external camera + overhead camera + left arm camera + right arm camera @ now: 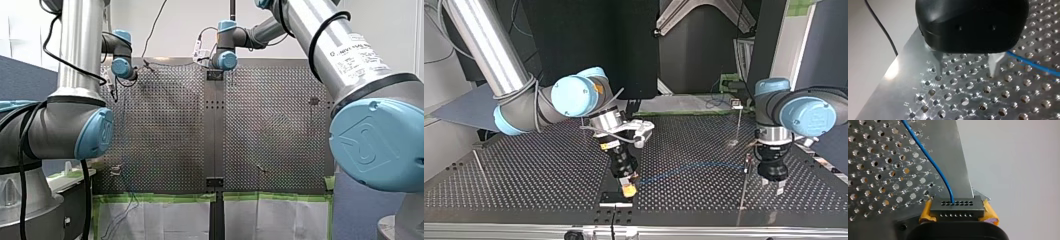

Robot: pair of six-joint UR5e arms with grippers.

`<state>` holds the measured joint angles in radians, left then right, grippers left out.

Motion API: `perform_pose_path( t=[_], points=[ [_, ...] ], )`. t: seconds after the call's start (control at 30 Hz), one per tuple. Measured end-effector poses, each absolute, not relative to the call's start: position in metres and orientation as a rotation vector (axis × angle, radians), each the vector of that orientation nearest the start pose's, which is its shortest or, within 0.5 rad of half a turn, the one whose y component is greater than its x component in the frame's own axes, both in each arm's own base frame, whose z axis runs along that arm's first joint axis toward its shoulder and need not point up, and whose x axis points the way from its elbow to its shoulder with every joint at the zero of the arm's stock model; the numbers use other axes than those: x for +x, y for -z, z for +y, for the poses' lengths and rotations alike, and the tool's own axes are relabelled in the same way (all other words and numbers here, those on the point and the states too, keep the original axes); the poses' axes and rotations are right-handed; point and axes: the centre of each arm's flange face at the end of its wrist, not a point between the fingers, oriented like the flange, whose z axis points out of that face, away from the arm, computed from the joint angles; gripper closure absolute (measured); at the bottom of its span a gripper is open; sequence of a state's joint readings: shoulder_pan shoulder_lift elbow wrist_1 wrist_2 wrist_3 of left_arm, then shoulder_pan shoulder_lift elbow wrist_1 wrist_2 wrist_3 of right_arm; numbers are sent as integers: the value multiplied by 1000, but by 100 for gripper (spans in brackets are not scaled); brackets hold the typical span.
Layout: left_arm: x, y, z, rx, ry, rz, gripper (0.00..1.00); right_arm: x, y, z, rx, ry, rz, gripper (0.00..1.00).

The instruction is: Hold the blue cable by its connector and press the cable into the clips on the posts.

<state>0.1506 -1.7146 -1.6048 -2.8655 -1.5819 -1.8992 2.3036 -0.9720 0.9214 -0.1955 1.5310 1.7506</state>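
Observation:
The blue cable [689,167] runs low over the perforated table [524,185], from my right gripper [627,189] toward a thin post [744,185] beside my left gripper [774,186]. In the right wrist view, the yellow pads [926,213] are shut on the dark multi-hole connector [956,207], and the blue cable [930,162] leaves its top face. In the left wrist view my left gripper [966,71] is open just above the plate. Its metal fingers [939,62] hold nothing, and the blue cable [1033,65] passes to one side of them.
A second tall post [738,120] stands farther back in the top view, and a thin rod [480,170] stands at its left. A dark bracket [616,197] sits at the plate's near edge under my right gripper. Green tape [160,197] edges the table in the front view.

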Motion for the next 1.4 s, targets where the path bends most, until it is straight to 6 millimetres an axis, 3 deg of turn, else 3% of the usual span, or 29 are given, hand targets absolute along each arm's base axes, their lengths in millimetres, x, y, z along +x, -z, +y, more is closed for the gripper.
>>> perform_pose_path(
  t=[0.37,0.7,1.4],
  points=[
    [538,-444,-61,-373,125,1464,0,605,-460,-467,-2048,2802,1073,100],
    [500,-435,-82,-336,159,1565,0,607,-459,-464,-2053,2794,1071,100],
    [415,-473,-117,-283,200,1644,0,609,-459,-461,-2056,2787,1065,100]
  ],
)
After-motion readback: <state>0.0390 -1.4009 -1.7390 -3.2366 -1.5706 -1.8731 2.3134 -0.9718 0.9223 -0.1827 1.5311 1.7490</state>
